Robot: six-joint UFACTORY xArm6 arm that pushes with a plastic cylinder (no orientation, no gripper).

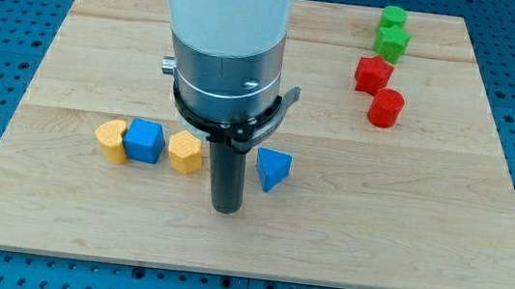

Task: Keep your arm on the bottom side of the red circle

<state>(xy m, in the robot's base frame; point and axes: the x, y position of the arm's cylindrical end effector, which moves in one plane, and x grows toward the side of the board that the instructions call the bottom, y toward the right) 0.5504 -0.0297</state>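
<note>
The red circle is a short red cylinder at the view's upper right, just below a red star-like block. My tip is the lower end of the dark rod, near the board's middle bottom. It stands far to the left of and below the red circle. The tip sits between a yellow hexagon block on its left and a blue triangle block on its right, slightly below both, touching neither.
A yellow rounded block and a blue cube lie side by side left of the yellow hexagon. Two green blocks sit at the top right above the red ones. The wooden board rests on a blue pegboard.
</note>
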